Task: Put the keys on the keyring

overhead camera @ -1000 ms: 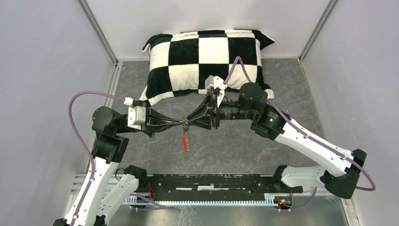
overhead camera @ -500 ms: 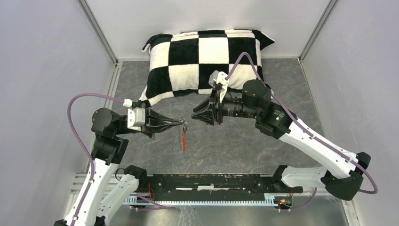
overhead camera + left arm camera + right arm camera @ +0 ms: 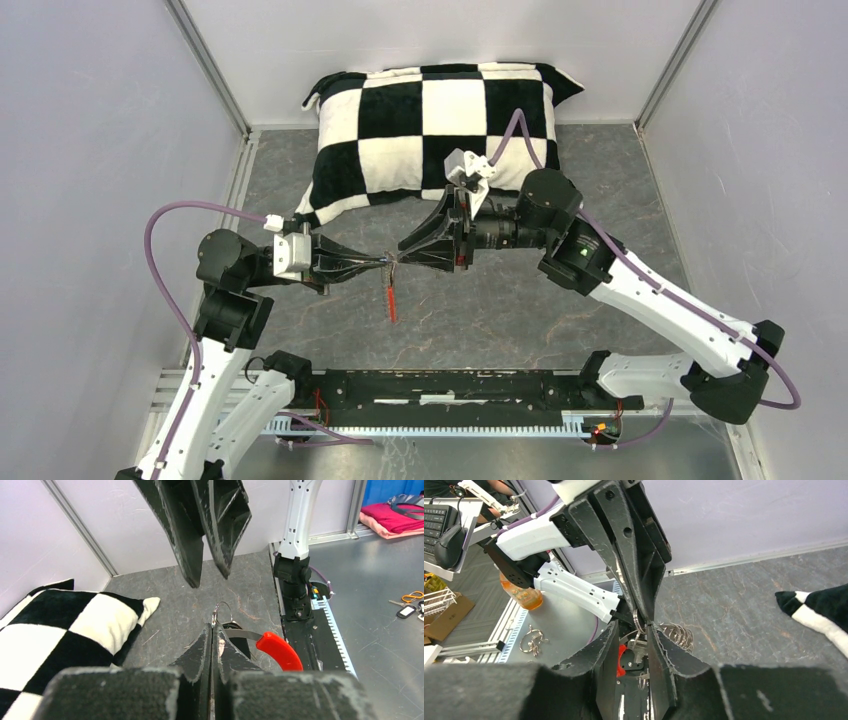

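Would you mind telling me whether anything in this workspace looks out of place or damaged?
Nothing looks spilled or damaged. The one unexpected thing is the checkered pillow, lying askew at the back; the keyring hangs from the shut left tool.

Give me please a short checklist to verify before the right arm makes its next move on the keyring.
1. Left gripper shut on the keyring: ok.
2. Right gripper open: ok, its jaws stand apart.
3. Right gripper lined up with the left one: ok, the tips face each other closely.
4. Key in the right gripper: not ok, nothing is held between its fingers.
5. Keys threaded on the keyring: cannot tell.
6. Red sleeve hanging free below the tips: ok.
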You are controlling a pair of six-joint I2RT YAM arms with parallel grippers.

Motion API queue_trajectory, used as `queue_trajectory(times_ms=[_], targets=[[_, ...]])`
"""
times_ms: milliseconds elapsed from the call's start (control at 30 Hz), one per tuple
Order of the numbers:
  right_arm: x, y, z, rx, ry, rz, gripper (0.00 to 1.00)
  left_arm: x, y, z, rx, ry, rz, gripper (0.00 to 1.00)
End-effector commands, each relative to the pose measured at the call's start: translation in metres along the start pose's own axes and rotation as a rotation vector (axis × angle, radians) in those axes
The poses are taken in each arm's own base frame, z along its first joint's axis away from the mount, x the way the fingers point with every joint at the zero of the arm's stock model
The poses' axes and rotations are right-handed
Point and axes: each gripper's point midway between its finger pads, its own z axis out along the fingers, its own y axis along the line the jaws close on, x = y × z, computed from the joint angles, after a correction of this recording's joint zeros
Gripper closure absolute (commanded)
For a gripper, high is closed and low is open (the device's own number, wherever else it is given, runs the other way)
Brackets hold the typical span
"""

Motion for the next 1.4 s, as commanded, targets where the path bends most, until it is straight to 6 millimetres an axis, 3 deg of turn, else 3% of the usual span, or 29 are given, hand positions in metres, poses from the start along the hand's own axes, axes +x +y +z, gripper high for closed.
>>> queue_trajectory(times_ms=[0, 333, 667, 833, 967, 1067, 1367], targets=[[0.009, -0.004, 0.005, -0.006, 0.022, 0.028, 0.69, -0.004, 0.002, 0.000, -0.007, -0.009, 0.064, 0.98], [0.022, -0.008, 0.007, -0.006, 0.039, 0.051, 0.83, -0.004, 0.003, 0.000, -0.004, -0.007, 0.062, 0.98], [0.034, -0.011, 0.007, 0.004, 0.059, 0.074, 0.87, -0.005, 0.004, 0.001, -0.002, -0.008, 0.065, 0.98], [0.029, -0.027, -0.002, 0.121, 0.086, 0.029, 0.69, -0.005, 0.004, 0.001, -0.002, -0.008, 0.065, 0.98], [0.013, -0.025, -0.010, 0.147, 0.060, -0.003, 0.56, -0.005, 0.003, 0.001, -0.001, -0.008, 0.064, 0.98], [0.016, -0.023, -0.011, 0.140, 0.073, -0.001, 0.47, -0.005, 0.003, 0.001, -0.001, -0.008, 0.065, 0.98], [0.009, 0.001, -0.008, 0.003, 0.049, -0.005, 0.39, -0.004, 0.004, 0.001, -0.004, -0.007, 0.070, 0.98]])
